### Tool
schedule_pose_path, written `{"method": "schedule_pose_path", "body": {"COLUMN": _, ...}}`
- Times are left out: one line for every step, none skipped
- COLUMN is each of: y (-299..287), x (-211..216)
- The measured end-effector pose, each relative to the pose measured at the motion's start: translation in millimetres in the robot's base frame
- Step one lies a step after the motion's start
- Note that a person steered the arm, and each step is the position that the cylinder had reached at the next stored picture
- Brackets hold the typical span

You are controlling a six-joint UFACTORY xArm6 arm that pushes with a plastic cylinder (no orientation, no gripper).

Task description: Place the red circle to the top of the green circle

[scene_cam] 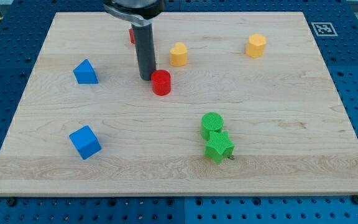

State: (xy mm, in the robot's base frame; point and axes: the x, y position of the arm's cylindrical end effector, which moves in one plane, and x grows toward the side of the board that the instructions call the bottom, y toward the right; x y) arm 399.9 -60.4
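Red plastic circle block [161,82], judged light and easily slid, is touched at its upper-left side by my tip [146,77]; no hand is fitted, so pushing toward the green circle block [212,124] is required.

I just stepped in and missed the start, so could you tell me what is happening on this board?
My tip sits right against the red circle, on its upper-left side in the view, placed to push it. The green circle lies further toward the view's lower right, touching a green star-like block just below it. The red circle is not yet directly above the green one; it sits well off to the view's left.
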Motion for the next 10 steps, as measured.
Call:
{"method": "schedule_pose_path", "body": {"y": 0, "x": 1}}
{"method": "schedule_pose_path", "body": {"y": 0, "x": 6}}
{"method": "schedule_pose_path", "body": {"y": 0, "x": 8}}
{"method": "schedule_pose_path", "body": {"y": 0, "x": 20}}
{"method": "schedule_pose_path", "body": {"y": 0, "x": 21}}
{"method": "schedule_pose_path", "body": {"y": 11, "x": 24}}
{"method": "schedule_pose_path", "body": {"y": 28, "x": 29}}
{"method": "schedule_pose_path", "body": {"y": 31, "x": 37}}
{"method": "schedule_pose_path", "body": {"y": 44, "x": 38}}
{"method": "schedule_pose_path", "body": {"y": 57, "x": 38}}
